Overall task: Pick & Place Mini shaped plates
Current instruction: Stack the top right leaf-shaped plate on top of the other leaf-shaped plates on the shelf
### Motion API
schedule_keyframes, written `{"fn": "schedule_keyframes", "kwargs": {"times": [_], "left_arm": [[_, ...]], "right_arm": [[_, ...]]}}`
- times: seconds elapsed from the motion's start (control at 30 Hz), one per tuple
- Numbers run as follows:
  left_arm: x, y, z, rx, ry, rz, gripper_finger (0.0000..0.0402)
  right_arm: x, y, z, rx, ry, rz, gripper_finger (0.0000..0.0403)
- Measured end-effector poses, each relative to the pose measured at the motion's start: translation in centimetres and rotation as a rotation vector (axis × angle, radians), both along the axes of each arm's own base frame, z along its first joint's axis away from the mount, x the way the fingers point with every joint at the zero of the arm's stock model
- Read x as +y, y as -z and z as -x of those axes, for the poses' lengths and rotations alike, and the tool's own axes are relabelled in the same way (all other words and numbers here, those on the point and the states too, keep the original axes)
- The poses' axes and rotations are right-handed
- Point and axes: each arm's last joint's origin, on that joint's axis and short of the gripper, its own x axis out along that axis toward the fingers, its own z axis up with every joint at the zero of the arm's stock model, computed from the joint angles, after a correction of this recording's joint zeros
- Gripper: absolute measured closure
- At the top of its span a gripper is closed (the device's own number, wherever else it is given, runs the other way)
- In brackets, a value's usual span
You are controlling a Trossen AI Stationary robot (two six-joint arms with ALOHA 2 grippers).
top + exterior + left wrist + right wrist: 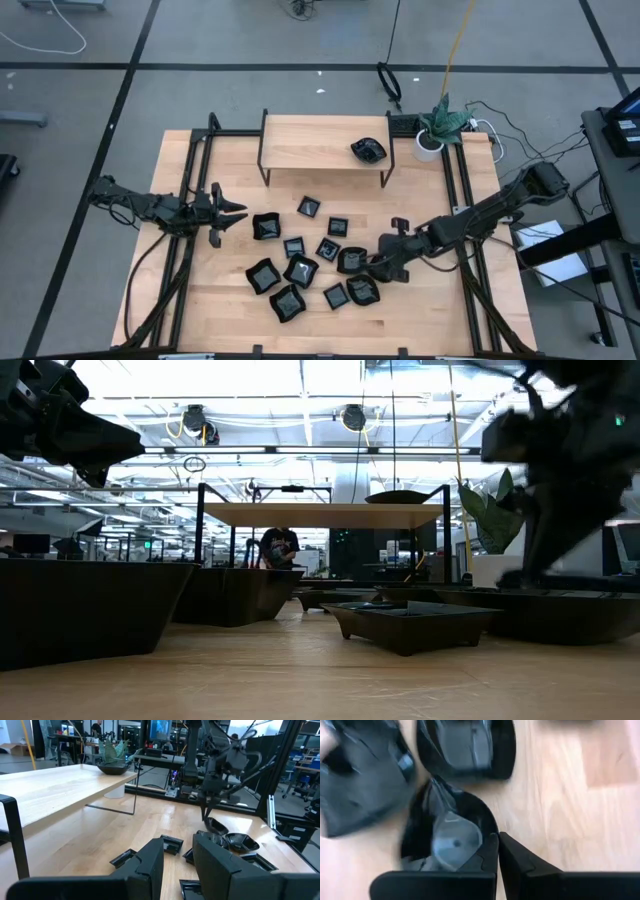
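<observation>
Several glossy black mini plates [300, 268] lie flat and scattered on the wooden table [210, 290]; one more [368, 150] rests on the raised wooden shelf [320, 140]. My right gripper [373, 267] is at the right side of the cluster, shut on a roundish wavy-rimmed plate [445, 837]. My left gripper [232, 210] hovers open and empty at the cluster's left edge, its fingers level and pointing toward the table's right edge; the left wrist view shows its two fingers [150, 865] apart. My right gripper pinches the roundish plate's rim [489, 834] between its two fingers, one finger over the plate's inside and one outside. The fingers point down, slanting in from the table's right. In the left wrist view the plate [216, 826] sits tilted below the fingertips, held side up.
Two more plates [465, 745] lie close beside the held one. The shelf stands on thin black legs [263, 165] at the table's far side. A potted plant [440, 125] and cables sit at the far right corner. Black rails [190, 190] run along both table sides.
</observation>
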Motion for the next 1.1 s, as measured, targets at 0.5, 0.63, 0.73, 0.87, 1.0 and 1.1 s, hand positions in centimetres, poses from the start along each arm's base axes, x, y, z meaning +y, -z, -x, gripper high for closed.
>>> {"fn": "schedule_keyframes", "kwargs": {"times": [0.5,0.63,0.73,0.87,1.0,1.1], "left_arm": [[0.0,0.0,0.0,0.000,0.000,0.000,0.0295],[0.0,0.0,0.0,0.000,0.000,0.000,0.0295],[0.0,0.0,0.0,0.000,0.000,0.000,0.0295],[0.0,0.0,0.0,0.000,0.000,0.000,0.0295],[0.0,0.0,0.0,0.000,0.000,0.000,0.0295],[0.0,0.0,0.0,0.000,0.000,0.000,0.0295]], "right_arm": [[-3.1,-8.3,1.3,-0.459,-0.010,0.014,0.0403],[-5.3,-10.8,0.9,-0.498,0.031,0.029,0.0403],[-7.1,-13.1,0.2,-0.516,0.013,0.026,0.0403],[-10.0,-16.8,-1.0,-0.500,0.013,0.064,0.0403],[-14.1,-20.3,-1.9,-0.452,0.102,0.102,0.0403],[-17.4,-22.0,-2.4,-0.429,0.136,0.087,0.0403]]}}
